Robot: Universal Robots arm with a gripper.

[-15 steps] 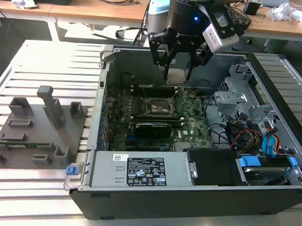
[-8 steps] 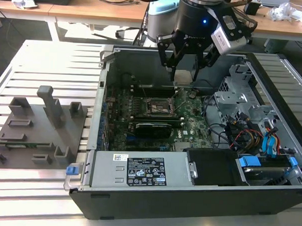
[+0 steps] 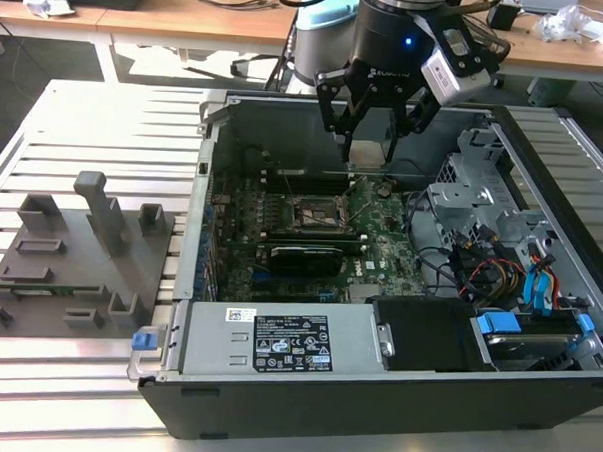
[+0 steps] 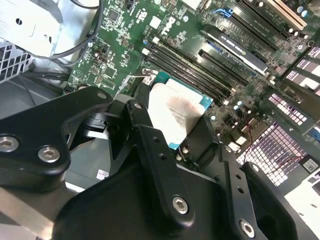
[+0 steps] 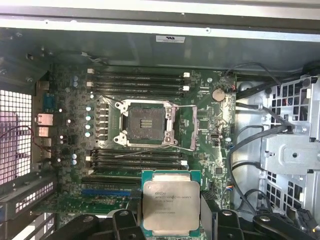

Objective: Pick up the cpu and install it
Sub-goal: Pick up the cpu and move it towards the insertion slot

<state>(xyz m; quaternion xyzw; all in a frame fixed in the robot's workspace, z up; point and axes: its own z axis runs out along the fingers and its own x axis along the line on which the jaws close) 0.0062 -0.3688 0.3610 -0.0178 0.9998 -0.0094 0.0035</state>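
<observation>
- Your cpu (image 5: 171, 205) is held over the motherboard (image 5: 202, 145) inside the open computer case (image 3: 273, 410), beside the open socket (image 5: 145, 123) and apart from it.
- Your fingers (image 4: 145, 140) are clamped on the cpu's two opposite edges.
- The computer case lies on the slatted table (image 3: 86, 117).

Open computer case (image 3: 373, 414) on the desk (image 3: 86, 117), fixture blocks (image 3: 80, 256) beside it at the exterior view's left, cpu (image 5: 171, 207) between the fingers (image 4: 141, 112) above the motherboard (image 5: 205, 120), apart from the socket (image 5: 145, 122)
</observation>
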